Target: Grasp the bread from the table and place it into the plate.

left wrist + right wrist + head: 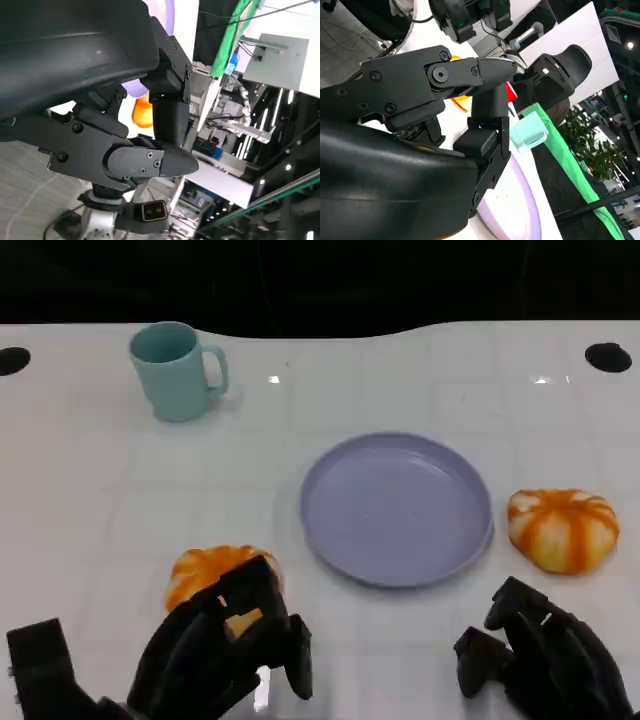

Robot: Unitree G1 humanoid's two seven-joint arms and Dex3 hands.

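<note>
Left hand (225,650) fingers curl near bread (205,575), not clamped. Right hand (545,655) fingers shut, empty. Risk: shallow grip drops bread short of plate (330,540).

We see each robot hand as matte black: the left robot hand (215,655) and right robot hand (545,660) are built of blocky, angular segments. Up close, a smooth rounded shell backs the fingers (145,160), whose plates carry small round screws; a pale patch, perhaps a label, sits near the left one's base.
</note>
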